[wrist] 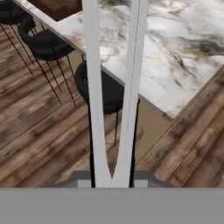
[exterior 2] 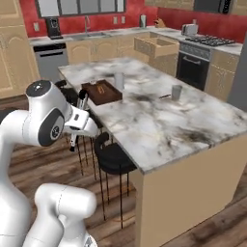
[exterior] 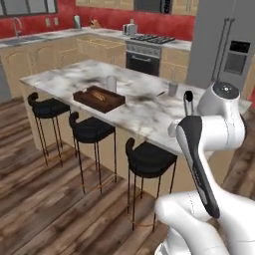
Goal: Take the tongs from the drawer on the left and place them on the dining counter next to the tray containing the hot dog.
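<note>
The gripper (wrist: 113,180) is clamped on the tongs (wrist: 114,87), whose two silver arms run up and away from it, held in the air over the stools (exterior: 149,158) at the near edge of the bench (exterior 2: 159,120). Farther along the bench sits the tray (exterior: 98,98) with the hot dog (exterior: 98,95), and beyond it the drawer (exterior 2: 155,47) stands open.

Rectangular dark brown wooden tray (exterior: 99,98) on long marble desk (exterior: 149,117), small tan-bun hot dog (exterior: 98,94) in it. 2 grey cups (exterior: 111,83) behind tray. 3 black stools (exterior: 91,129) before desk.
</note>
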Robot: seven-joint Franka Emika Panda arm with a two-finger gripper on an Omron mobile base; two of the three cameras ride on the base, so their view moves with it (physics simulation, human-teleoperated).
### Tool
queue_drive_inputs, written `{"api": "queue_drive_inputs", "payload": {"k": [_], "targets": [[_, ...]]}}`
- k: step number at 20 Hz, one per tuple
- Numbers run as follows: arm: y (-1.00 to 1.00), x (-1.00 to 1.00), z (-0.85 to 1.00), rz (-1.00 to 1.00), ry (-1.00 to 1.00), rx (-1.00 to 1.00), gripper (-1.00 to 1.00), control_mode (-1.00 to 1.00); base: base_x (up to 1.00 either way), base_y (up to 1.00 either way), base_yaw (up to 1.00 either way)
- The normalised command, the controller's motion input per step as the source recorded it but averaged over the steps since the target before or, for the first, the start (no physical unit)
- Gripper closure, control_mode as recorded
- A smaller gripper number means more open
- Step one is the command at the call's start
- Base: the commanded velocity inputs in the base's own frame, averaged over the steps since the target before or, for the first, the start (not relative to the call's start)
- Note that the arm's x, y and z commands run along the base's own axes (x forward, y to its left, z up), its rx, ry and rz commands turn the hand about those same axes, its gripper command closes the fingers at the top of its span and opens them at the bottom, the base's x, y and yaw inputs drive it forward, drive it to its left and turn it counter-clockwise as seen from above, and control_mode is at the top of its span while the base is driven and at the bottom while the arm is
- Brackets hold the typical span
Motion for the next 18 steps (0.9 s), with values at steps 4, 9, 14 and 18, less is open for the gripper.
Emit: {"api": "queue_drive_inputs", "payload": {"k": [4,9,14,18], "targets": [[0.00,0.00,0.00,0.00,0.00,0.00,1.00,1.00,0.10,0.91,-0.52],[0.00,0.00,0.00,0.00,0.00,0.00,1.00,1.00,0.03,0.90,-0.53],[0.00,0.00,0.00,0.00,0.00,0.00,1.00,1.00,0.00,0.92,-0.52],[0.00,0.00,0.00,0.00,0.00,0.00,1.00,1.00,0.04,0.98,-0.47]]}}
